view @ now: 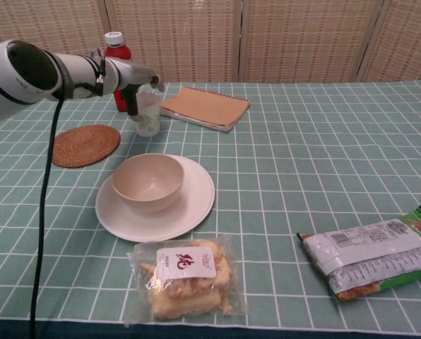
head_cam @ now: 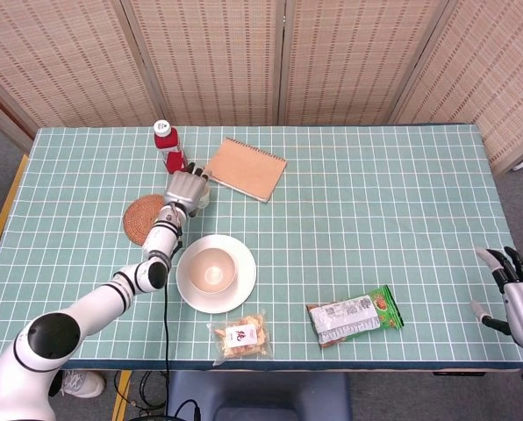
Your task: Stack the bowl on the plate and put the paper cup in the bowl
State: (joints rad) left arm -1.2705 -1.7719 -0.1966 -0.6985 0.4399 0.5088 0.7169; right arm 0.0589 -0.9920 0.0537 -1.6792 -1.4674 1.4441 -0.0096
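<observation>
The cream ceramic bowl (view: 148,181) already sits on the round white plate (view: 193,205), so the first step reads as done. The left robot hand (head_cam: 185,189) is at the translucent white paper cup (view: 147,114), which stands on the green checked table (view: 302,176) beside the red bottle (view: 114,51); whether its fingers are closed on the cup cannot be told. The next move calls for a light grasp, a lift and a carry to the bowl. The right robot hand (head_cam: 518,294) hangs with fingers spread, empty.
</observation>
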